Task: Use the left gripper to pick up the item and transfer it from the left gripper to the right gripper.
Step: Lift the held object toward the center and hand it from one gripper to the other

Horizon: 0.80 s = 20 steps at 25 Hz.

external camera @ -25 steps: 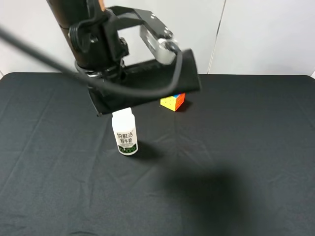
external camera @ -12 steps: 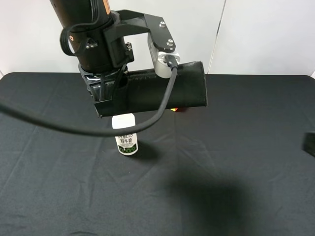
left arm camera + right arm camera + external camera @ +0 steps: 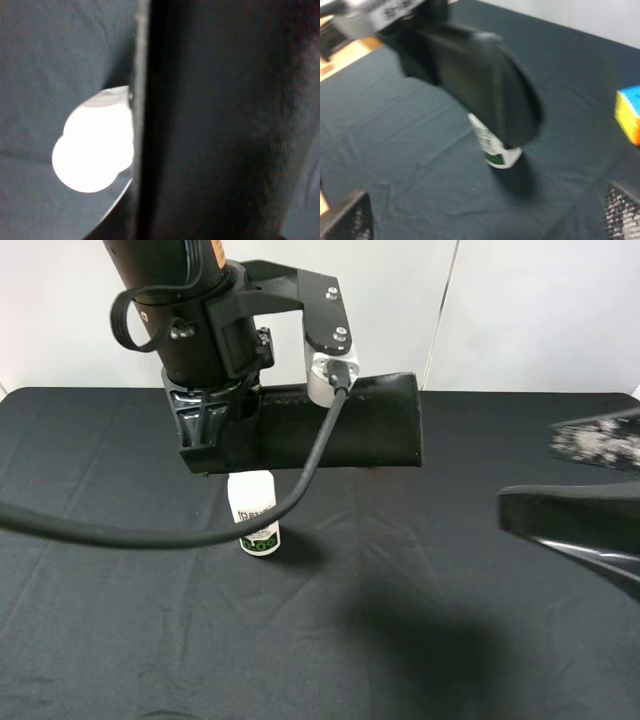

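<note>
The item, a long matte black soft case, hangs level in the air above the table. My left gripper is shut on its left end. The case fills most of the left wrist view, where the fingers are hidden. My right gripper is at the right edge of the exterior view, jaws wide open and empty, to the right of the case's free end and apart from it. In the right wrist view the case lies ahead between my open fingertips.
A white bottle with a green label stands on the black tablecloth under the case; it also shows in both wrist views. A multicoloured cube sits beyond, hidden behind the case in the exterior view.
The left gripper has levelled the case, which now hides the cube. The right gripper has come into view from the right, open.
</note>
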Available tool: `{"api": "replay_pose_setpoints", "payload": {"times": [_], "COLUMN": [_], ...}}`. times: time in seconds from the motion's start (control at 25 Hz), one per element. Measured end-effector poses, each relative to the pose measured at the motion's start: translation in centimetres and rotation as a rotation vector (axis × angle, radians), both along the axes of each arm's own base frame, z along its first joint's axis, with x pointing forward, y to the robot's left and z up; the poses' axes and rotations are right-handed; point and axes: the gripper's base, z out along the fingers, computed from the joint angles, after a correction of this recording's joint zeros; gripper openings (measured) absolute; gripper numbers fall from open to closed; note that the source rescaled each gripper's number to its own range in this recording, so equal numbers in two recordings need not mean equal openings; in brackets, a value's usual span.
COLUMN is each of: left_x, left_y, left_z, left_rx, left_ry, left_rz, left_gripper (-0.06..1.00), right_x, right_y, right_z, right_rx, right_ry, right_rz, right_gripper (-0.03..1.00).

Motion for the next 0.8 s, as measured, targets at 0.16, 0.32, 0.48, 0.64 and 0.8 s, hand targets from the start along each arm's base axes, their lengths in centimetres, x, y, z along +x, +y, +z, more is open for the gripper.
{"api": "replay_pose_setpoints", "payload": {"times": [0.16,0.32,0.48,0.64,0.8], "left_x": [0.1,0.2,0.3,0.3,0.0], "left_y": [-0.1,-0.2,-0.3,-0.3,-0.6], "left_z": [0.0,0.1,0.1,0.1,0.1], "left_rx": [-0.007,-0.024,-0.023,-0.025,-0.054], "left_ry": [-0.007,-0.026,-0.042,-0.048,-0.031], "left_rz": [-0.002,-0.008,-0.066,-0.115,-0.189], "left_gripper": [0.01,0.01,0.01,0.01,0.01], "right_x": [1.4,3.1,4.3,5.5,6.4], "right_y": [1.4,2.3,2.6,3.1,3.8], "right_z": [-0.6,-1.5,-2.2,-2.5,-1.4], "right_rx": [-0.021,-0.054,-0.077,-0.089,-0.073], "right_ry": [-0.004,-0.005,-0.003,-0.01,-0.036], "right_rz": [0.074,0.08,0.061,0.069,0.102], "right_gripper": [1.0,1.0,1.0,1.0,1.0]}}
